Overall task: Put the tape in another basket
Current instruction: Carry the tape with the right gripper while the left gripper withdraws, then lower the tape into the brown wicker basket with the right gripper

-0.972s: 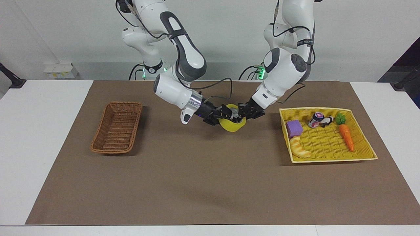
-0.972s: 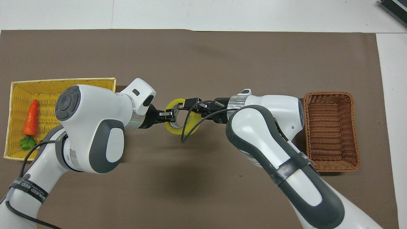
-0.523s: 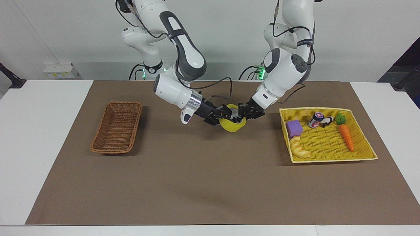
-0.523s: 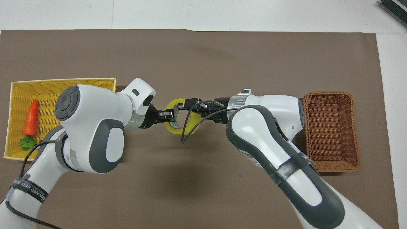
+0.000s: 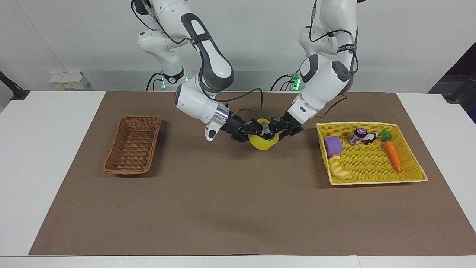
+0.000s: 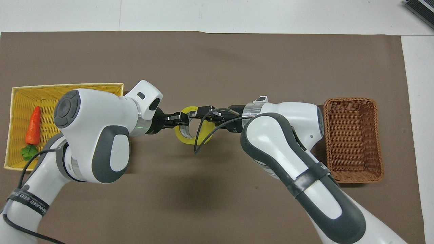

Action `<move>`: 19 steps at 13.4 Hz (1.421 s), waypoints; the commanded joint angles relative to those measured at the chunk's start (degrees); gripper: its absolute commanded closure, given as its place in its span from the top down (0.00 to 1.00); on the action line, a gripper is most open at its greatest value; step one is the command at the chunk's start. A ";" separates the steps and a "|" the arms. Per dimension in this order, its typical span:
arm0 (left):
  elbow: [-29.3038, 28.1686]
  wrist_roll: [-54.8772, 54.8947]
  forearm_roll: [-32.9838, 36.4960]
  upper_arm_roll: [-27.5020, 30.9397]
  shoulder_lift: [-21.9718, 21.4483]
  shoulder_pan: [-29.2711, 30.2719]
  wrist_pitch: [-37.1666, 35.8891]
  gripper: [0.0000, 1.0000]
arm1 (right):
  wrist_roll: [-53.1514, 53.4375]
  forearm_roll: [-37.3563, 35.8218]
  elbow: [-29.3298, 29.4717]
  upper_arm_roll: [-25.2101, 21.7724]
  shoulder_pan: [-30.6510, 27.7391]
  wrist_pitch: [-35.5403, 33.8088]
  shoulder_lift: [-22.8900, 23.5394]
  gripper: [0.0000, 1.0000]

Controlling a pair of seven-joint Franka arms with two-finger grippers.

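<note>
A handover is under way above the middle of the brown-covered counter [image 5: 238, 208]; the wide roll of yellow adhesive tape [image 5: 262, 142] hangs between the two arms, well apart from both baskets. The right claw [image 5: 256, 131] is pinched tight on the roll's wall; the left claw [image 5: 274, 130] sits at the opposite rim, and I cannot tell whether its jaws have let go. Next, to my eye, the left claw must back clear, then the right arm carries the roll over the narrow, deep brown wicker basket [image 5: 133, 146] and releases it.
</note>
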 commanded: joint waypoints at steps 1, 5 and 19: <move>0.68 -0.01 -0.15 0.62 0.33 -0.37 0.52 1.00 | -1.18 1.28 -0.28 0.04 -0.30 -0.84 -0.64 0.04; 1.99 0.26 4.58 1.06 -0.81 1.82 -0.70 1.00 | -1.09 0.84 -0.19 -0.14 -0.99 -0.84 -0.64 0.00; 26.92 20.00 30.68 1.23 -4.24 22.30 -30.20 1.00 | 16.91 -43.16 4.38 -0.76 -11.27 -5.14 -3.80 0.00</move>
